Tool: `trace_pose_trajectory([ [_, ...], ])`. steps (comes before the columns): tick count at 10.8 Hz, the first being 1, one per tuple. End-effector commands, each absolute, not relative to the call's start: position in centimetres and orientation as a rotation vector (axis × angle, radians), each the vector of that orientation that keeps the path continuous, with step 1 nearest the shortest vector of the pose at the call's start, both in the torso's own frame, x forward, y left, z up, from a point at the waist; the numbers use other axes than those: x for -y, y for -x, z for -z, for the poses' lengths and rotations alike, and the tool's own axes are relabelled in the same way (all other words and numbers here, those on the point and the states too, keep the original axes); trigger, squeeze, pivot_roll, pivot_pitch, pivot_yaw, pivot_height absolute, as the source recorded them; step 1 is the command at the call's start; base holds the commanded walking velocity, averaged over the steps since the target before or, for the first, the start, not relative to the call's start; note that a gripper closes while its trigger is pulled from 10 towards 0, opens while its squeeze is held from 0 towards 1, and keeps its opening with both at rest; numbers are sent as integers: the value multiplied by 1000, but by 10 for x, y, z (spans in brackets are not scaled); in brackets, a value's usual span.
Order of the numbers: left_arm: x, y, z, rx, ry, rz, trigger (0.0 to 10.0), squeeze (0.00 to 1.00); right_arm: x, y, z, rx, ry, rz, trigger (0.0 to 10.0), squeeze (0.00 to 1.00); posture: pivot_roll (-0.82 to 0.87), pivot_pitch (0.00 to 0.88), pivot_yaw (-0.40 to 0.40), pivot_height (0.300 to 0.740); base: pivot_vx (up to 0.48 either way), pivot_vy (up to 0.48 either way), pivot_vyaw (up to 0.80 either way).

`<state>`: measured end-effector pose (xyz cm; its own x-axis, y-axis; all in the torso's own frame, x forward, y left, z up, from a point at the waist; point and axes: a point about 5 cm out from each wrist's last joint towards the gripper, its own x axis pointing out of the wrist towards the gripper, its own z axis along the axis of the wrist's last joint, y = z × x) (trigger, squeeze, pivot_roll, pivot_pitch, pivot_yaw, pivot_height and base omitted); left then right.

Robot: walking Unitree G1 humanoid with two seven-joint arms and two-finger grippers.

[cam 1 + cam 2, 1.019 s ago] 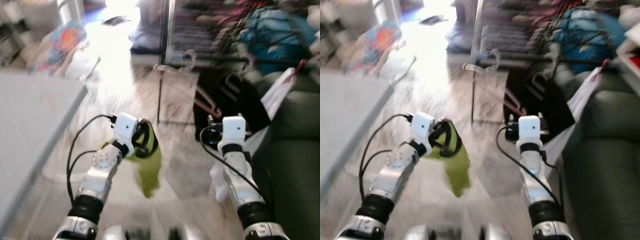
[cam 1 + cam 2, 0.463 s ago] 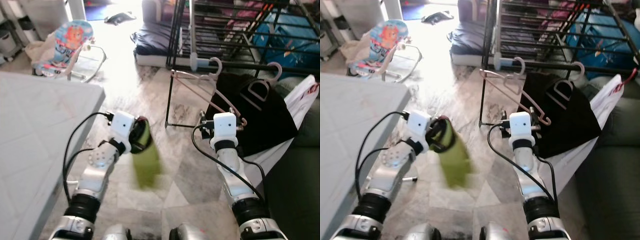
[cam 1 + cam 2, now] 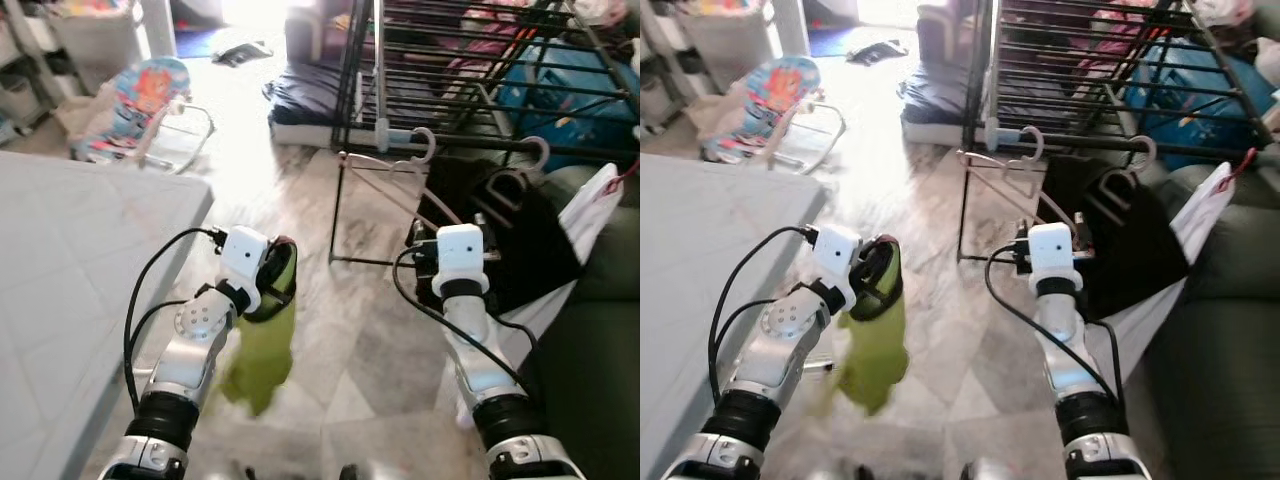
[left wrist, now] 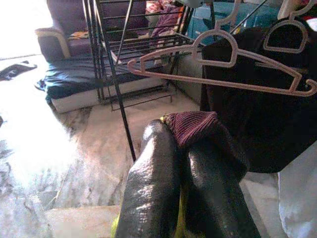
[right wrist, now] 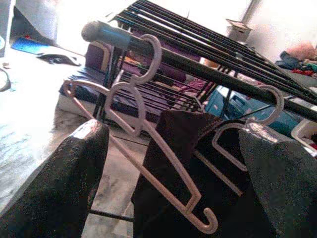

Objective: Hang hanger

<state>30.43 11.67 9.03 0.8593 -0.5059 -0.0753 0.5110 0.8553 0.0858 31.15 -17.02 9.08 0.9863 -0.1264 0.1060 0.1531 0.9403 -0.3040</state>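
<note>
Daylight glare washes out the pale marble floor point(image 3: 235, 110) beyond the black metal drying rack point(image 3: 470, 60); lower edges blur.

Head looks down; wrists face the rack point(image 5: 208, 64).

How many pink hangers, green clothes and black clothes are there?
Pink hangers: 2
Green cloth: 1
Black garment: 1
Total: 4
</note>
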Motion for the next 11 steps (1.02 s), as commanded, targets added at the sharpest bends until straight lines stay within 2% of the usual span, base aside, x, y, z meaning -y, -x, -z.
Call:
trace_pose_trajectory([
  [1,-114,-306,-100,-3,-105,553,10000,0,172,-315,-92,75,307,161,10000,0,-17,46,-45,740,442,0,0],
  [4,-114,-306,-100,-6,-104,557,10000,0,176,-314,-89,52,301,192,10000,0,-18,49,-45,740,435,0,0],
  [7,-113,-305,-101,-2,-96,558,10000,0,176,-313,-86,44,299,194,10000,0,-18,50,-45,740,387,0,-492],
  [11,-116,-306,-99,-17,-103,529,10000,0,171,-312,-84,30,288,129,10000,0,-17,51,-45,740,0,0,-100],
])
